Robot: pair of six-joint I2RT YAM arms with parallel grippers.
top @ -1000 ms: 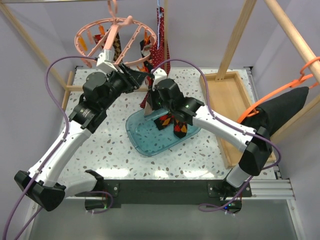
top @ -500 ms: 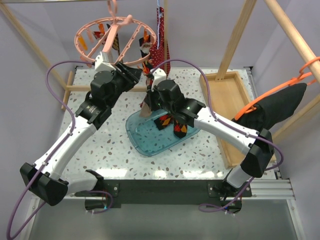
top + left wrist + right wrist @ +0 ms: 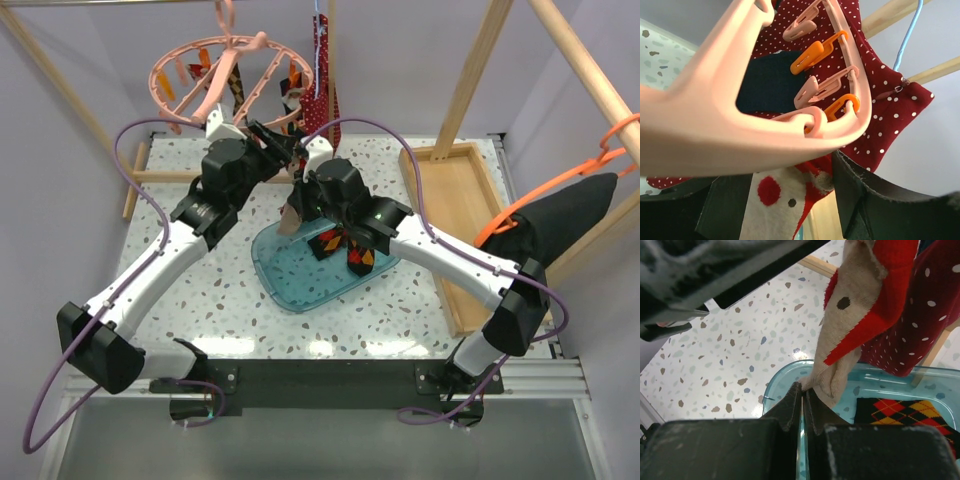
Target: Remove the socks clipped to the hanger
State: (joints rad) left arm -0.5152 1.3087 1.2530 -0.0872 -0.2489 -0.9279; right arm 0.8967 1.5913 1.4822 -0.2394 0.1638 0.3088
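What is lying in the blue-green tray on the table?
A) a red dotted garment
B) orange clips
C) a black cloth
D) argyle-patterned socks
D: dark argyle socks with orange and yellow diamonds lie in the tray, as both the top view and the right wrist view show.

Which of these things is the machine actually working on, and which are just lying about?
Job: pink ring hanger, pale sock, argyle socks, blue tub.
Lying about: red dotted garment, black cloth, wooden tray.
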